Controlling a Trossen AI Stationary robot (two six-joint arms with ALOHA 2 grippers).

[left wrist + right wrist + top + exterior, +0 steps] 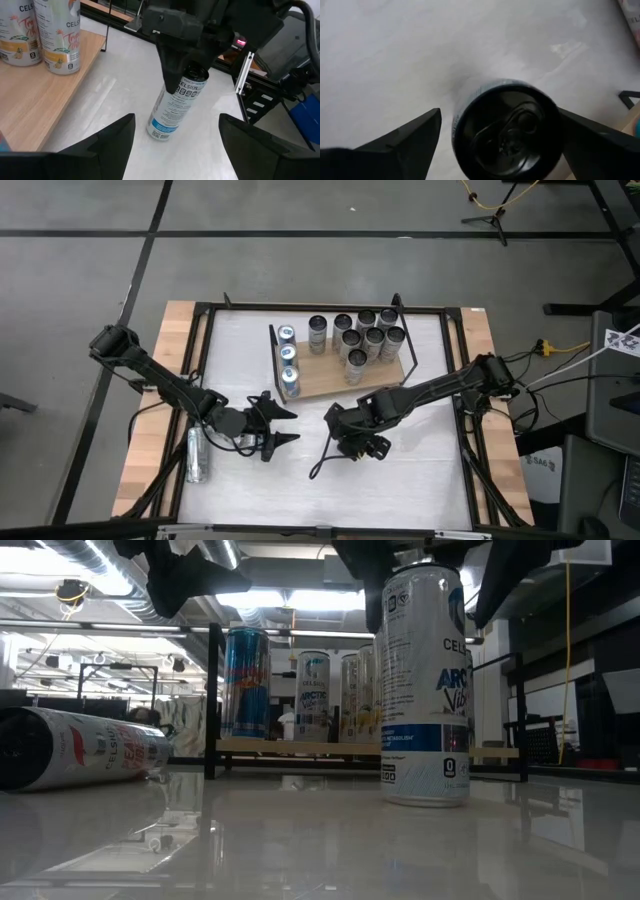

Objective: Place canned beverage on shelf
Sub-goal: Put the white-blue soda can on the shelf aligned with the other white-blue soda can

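A white can with a blue label (425,690) stands upright on its base on the white table, in front of the shelf (325,380). The shelf is a light wooden board with black wire ends and holds several upright cans. My right gripper (362,445) points steeply down over the can, open, with one finger on each side of the can's top (507,135). My left gripper (290,427) hovers open and nearly level to the can's left, with nothing between its fingers. A second can (197,455) lies on its side near the table's left edge. My right gripper comes from above with its fingers flanking the upright can's top rim (555,117). One finger (590,135) looks close against the rim and the other (415,135) stands off a little. I cannot tell whether either touches. The can stands on the table.
The shelf's black wire ends (272,345) rise at its left and right. Cans crowd the board's right and far part and a row fills its left end; bare board (320,385) shows at the near middle. A black frame (200,330) borders the table.
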